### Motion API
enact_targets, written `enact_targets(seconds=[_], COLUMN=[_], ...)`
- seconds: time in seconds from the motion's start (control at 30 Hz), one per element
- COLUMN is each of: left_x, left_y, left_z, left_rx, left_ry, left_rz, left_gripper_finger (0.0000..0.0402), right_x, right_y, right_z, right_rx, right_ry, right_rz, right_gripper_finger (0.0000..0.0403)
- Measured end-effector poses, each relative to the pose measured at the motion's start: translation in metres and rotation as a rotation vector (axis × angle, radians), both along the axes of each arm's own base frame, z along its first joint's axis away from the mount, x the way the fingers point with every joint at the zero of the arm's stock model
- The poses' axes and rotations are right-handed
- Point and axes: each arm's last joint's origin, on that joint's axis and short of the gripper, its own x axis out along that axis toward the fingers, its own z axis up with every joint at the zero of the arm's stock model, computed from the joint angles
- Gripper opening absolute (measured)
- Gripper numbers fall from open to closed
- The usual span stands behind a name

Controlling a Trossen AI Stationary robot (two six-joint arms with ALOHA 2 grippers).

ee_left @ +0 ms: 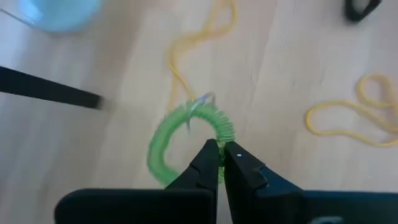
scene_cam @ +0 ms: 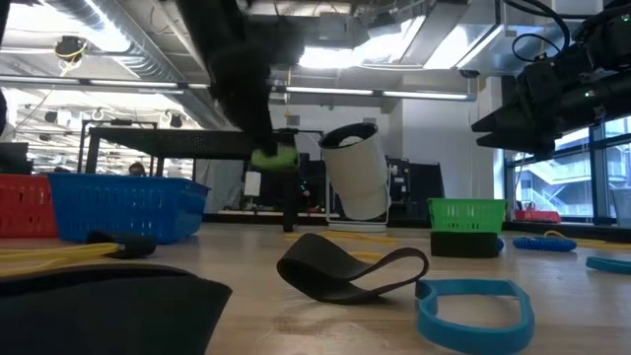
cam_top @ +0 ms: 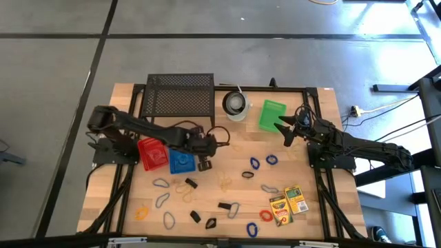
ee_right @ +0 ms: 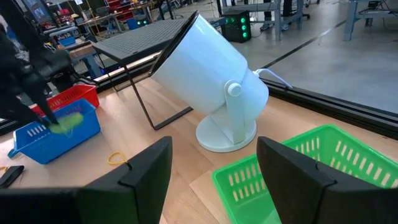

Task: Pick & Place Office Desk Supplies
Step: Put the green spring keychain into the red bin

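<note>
Closed on a green coil band point(ee_left: 186, 140), our left gripper point(cam_top: 208, 149) hangs above the table beside the blue basket point(cam_top: 180, 162) from overhead, seemingly mid-carry, next needing a basket drop, while right gripper point(ee_right: 211, 180) waits partly open by the green basket point(ee_right: 298, 168).

Bench point(cam_top: 324, 207) is pale matt wood w/ visible grain; mesh rack point(cam_top: 179, 95) matt black metal; green basket point(cam_top: 273, 114) glossy plastic.
</note>
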Motion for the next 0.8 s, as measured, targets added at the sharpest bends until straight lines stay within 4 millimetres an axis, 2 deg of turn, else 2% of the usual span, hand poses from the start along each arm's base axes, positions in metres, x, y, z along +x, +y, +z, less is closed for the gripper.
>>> enact_targets(seconds=[0.17, 0.4, 0.57, 0.7, 0.8], left_x=[-0.023, -0.084, -0.113, -0.124, -0.131], left_y=[-0.010, -0.022, -0.032, -0.043, -0.049], left_z=[0.023, 0.042, 0.046, 0.046, 0.036], left_rx=[0.035, 0.039, 0.039, 0.006, -0.011], left_ry=[-0.011, 0.153, 0.248, 0.275, 0.281], left_rz=[0.061, 0.309, 0.490, 0.560, 0.624], left_gripper_finger=[0.0006, 0.0007, 0.0007, 0.0008, 0.0008], right_x=[0.000, 0.000, 0.000, 0.000, 0.000], right_y=[0.000, 0.000, 0.000, 0.000, 0.000], right_z=[0.000, 0.000, 0.000, 0.000, 0.000], right_rx=[0.000, 0.000, 0.000, 0.000, 0.000], right_ry=[0.000, 0.000, 0.000, 0.000, 0.000], right_rz=[0.000, 0.000, 0.000, 0.000, 0.000], right_gripper_finger=[0.0237, 0.0237, 0.0237, 0.0237, 0.0237])
